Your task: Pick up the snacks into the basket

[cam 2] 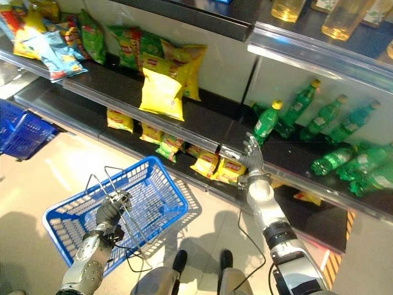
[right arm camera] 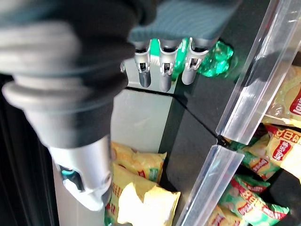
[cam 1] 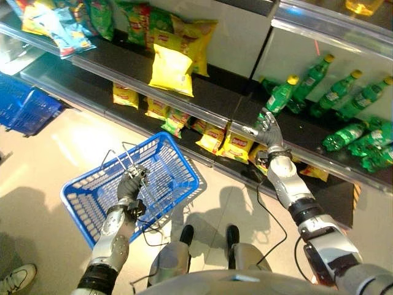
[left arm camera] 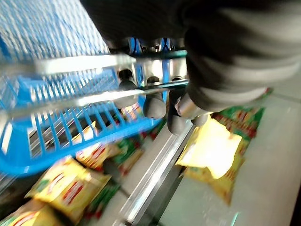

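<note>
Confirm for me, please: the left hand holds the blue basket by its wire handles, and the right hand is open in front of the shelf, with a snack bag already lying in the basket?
Not quite. The blue basket has no snack bag in it; the left eye view shows bare mesh. The rest holds: the left hand grips the wire handles, and the right hand is open in front of the shelf.

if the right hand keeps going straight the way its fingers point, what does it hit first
Most likely the green plastic bottle with the yellow cap lying on the black shelf. The right hand, fingers straight, points forward toward it from just in front of the shelf's clear rail. Depth is unclear, so it may pass beside it.
</note>
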